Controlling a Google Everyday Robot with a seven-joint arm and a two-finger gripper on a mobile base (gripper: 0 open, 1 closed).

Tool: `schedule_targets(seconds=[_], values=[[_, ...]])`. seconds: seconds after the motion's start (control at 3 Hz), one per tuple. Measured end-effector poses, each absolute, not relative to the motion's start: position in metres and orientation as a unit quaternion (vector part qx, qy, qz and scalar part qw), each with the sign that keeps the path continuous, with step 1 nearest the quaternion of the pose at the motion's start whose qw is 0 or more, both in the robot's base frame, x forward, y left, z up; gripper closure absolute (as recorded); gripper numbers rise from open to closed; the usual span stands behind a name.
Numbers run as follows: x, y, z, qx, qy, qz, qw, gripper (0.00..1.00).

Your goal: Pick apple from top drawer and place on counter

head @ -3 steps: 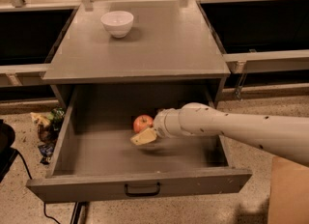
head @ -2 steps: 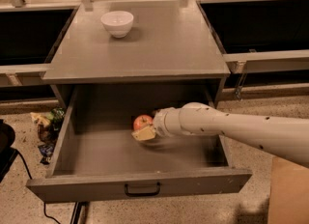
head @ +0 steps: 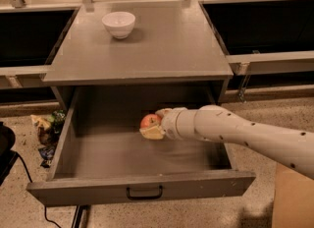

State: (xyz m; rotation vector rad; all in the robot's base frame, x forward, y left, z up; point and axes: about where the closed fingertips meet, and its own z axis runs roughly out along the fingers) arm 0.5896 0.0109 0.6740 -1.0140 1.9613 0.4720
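The apple [head: 148, 120], small and red-orange, is inside the open top drawer [head: 142, 190], near the middle of its floor. My gripper [head: 154, 123] reaches in from the right on a long white arm. Its pale fingers [head: 152, 133] sit above and below the apple and press on it. The drawer is pulled fully out, with its black handle at the front centre. The grey counter [head: 162, 45] lies above and behind the drawer.
A white bowl [head: 118, 24] stands at the counter's back left. Crumpled packets [head: 46, 128] lie on the speckled floor left of the drawer. A black object and cable are at the far left. Dark shelves flank the cabinet.
The gripper has closed in around the apple, and the apple has shifted slightly up and to the right with it.
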Motion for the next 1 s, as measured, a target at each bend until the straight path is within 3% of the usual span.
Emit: schedule_targets(seconds=[0.33, 1.0], values=[[0.583, -0.013, 0.706, -0.404, 0.77, 0.191, 0.455, 0.98], [0.58, -0.038, 0.742, -0.425, 0.745, 0.209, 0.47, 1.0]])
